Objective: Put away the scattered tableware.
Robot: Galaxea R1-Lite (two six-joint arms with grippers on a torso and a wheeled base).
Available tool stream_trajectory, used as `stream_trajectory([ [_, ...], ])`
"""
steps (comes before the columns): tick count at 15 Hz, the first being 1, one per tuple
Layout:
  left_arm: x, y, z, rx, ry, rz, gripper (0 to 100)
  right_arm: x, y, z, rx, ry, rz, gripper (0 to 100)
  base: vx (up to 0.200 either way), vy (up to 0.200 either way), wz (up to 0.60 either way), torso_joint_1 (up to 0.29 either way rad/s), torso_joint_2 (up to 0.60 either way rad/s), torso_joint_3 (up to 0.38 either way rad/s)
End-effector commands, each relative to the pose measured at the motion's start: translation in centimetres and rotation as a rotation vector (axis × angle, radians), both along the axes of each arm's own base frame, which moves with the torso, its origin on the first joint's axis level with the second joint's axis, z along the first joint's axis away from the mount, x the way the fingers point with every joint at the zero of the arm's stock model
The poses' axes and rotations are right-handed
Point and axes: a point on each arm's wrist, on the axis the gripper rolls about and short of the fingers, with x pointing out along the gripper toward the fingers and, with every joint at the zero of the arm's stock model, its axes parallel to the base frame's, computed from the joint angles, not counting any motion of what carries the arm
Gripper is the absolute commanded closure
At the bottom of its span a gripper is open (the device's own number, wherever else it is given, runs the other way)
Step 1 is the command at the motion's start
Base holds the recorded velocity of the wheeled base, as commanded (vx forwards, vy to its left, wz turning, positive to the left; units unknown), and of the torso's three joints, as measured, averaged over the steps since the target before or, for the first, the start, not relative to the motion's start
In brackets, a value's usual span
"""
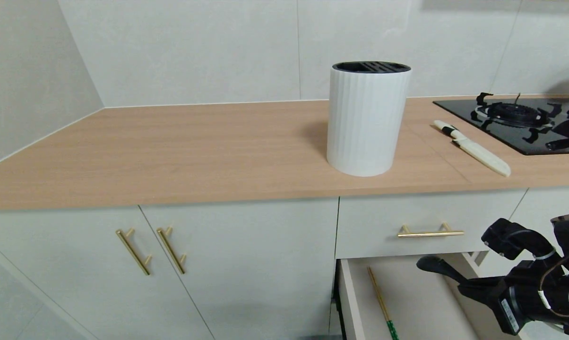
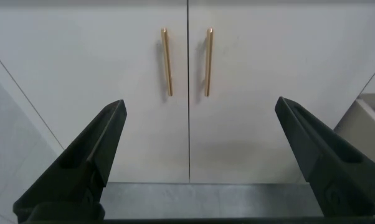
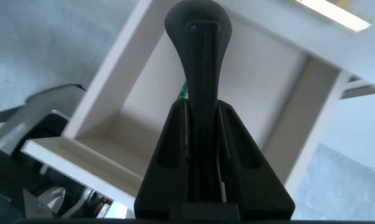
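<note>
Currently on counter (image 1: 171,151): knife (image 1: 471,147), lying flat between knife block (image 1: 367,120) and hob (image 1: 516,118), apart from both.
Knife axis: diagonal, far end toward the block, pointed end toward the counter's front edge and the robot's right.
Drawer (image 1: 348,293): open below the counter; chopsticks (image 1: 381,302) lie lengthwise inside.
Right gripper (image 3: 197,43): fingers closed on a black utensil; low over the open drawer.
Left gripper (image 2: 200,106): fingers spread wide, empty; facing the cabinet doors (image 2: 113,93).
Key relation: the knife sits above and ahead of the right gripper, on the robot's right; right arm judged the nearer.
Likely need: fingers part, then close across the knife's axis.
</note>
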Motion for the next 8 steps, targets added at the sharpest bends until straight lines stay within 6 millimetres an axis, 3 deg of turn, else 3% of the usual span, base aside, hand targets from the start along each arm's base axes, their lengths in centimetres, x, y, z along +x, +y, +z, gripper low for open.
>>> stream_trajectory([
  [1, 0.0, 0.0, 0.0, 0.0, 0.001, 0.003, 0, 0.09, 0.04, -0.23, -0.004, 0.011, 0.001, 100, 0.0, 0.0, 0.0, -0.159, 0.48, 0.3],
  [8, 0.0, 0.0, 0.0, 0.0, 0.001, 0.003, 0, 0.41, 0.16, -0.76, -0.013, 0.037, 0.002, 100, 0.0, 0.0, 0.0, -0.131, 0.46, 0.322],
])
